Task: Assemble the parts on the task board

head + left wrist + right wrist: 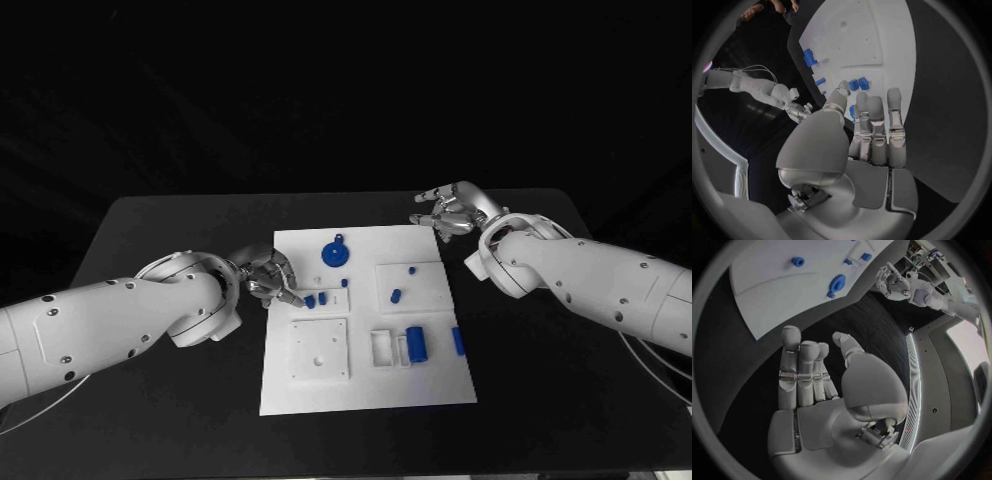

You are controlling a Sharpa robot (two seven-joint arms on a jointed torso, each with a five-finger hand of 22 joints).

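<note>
- The task board (pixel 368 320) lies in the middle of the counter (pixel 159 230), between the two robot hands, with its long side running away from the robot.
- Several blue parts are spread over it. A round disc part (pixel 335 255) with a small tab lies at the far end, roughly midway between the two hands.
- Small pegs (pixel 310 299) sit just beyond the left robot hand's fingertips, close to the board's near-left edge.
- A short peg (pixel 397 295) rests on a raised square plate nearer the right hand's side of the board.
- A longer cylinder (pixel 415 343) and a bar (pixel 457 341) lie by the open rectangular frames, toward the robot and away from both hands.
- My judgement: the job looks early. Most parts appear loose rather than seated, and the drilled square plate (pixel 320 350) looks to have nothing seated in it.
- The left robot hand (pixel 267 277) sits at the board's left edge, fingers extended toward the pegs and grasping nothing that the wrist view shows; it is released.
- The right robot hand (pixel 450 213) hovers off the board's far right corner over bare counter, fingers apart and slightly curled, also released and holding nothing.
- Room to move: dark counter lies open on both long sides of the board. The left hand is tight against the board edge; the right hand stands well apart from any part.
</note>
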